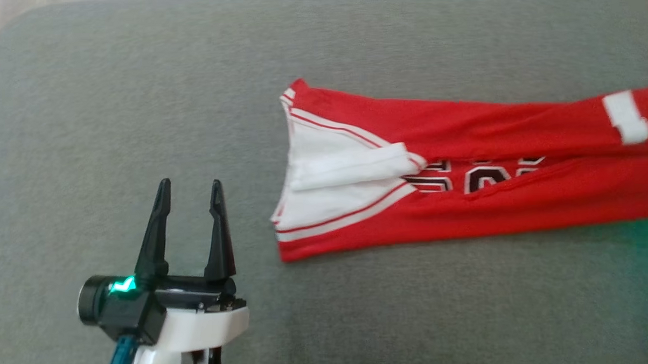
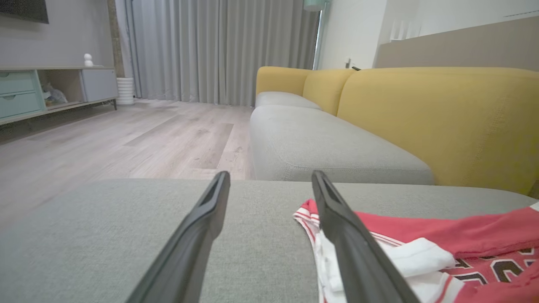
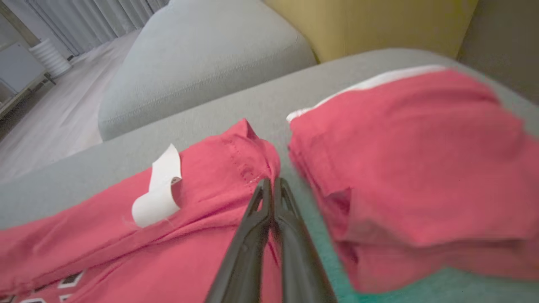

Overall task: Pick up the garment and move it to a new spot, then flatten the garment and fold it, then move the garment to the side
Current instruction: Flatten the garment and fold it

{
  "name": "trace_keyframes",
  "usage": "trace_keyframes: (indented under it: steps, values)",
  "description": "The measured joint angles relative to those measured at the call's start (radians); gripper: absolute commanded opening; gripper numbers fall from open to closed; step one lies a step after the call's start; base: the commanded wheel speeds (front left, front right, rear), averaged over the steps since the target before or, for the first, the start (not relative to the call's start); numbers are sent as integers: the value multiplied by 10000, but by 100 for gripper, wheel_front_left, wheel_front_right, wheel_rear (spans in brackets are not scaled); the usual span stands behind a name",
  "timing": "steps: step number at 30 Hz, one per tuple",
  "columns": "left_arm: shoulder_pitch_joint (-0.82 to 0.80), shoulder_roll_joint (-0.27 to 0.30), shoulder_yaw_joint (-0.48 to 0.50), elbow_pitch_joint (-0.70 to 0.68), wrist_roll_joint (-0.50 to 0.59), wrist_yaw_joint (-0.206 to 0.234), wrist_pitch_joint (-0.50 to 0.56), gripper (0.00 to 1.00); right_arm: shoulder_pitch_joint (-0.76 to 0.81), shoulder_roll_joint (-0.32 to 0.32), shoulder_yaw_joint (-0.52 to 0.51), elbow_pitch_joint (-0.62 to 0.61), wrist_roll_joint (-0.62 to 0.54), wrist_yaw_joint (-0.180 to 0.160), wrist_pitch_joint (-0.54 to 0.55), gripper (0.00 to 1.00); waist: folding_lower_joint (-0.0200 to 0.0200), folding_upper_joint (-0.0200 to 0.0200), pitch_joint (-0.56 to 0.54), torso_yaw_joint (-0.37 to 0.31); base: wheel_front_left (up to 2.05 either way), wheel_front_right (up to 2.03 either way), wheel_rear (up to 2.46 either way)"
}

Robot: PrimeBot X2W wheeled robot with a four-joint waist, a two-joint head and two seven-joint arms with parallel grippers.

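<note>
Nearest, the left gripper (image 1: 190,182) hovers spread and empty over the grey sofa cushion (image 1: 111,103). To its right, the red jersey (image 1: 462,128) lies stretched along the cushion. The right gripper (image 3: 271,184) is closed, tips at the jersey's hem. Just beyond sits a folded plain red piece (image 3: 412,147).
</note>
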Motion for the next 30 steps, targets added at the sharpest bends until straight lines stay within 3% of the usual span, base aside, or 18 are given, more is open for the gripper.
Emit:
trace_keyframes:
  steps: [7, 11, 15, 21, 30]
  values:
    - [-10, -180, 290, 125, 230, -330, 0, 100, -274, 92, -90, -2696, 963, 0, 1135, 0, 0, 0, -64, -451, 0, 0, 0]
    - [-17, -236, 364, 180, 318, -445, 0, 100, -595, 832, 447, -4395, 1509, 0, 1852, 0, 0, 0, -69, -438, 0, 0, 0]
    - [-35, -311, 420, 236, 318, -650, 0, 100, -1013, 1728, 1505, -5319, 1653, 0, 2454, 0, 0, 0, -38, -295, 0, 0, 0]
    - [-185, -447, 408, 476, 320, -857, 0, 100, -1602, 2619, 3427, -5196, 1296, 0, 2784, 0, 0, 0, -29, 153, 0, 0, 0]
    - [-251, -495, 418, 570, 314, -941, 0, 100, -1386, 2907, 5614, -3555, 1185, 0, 2661, 2, 0, 0, -78, 1040, 0, 0, 0]
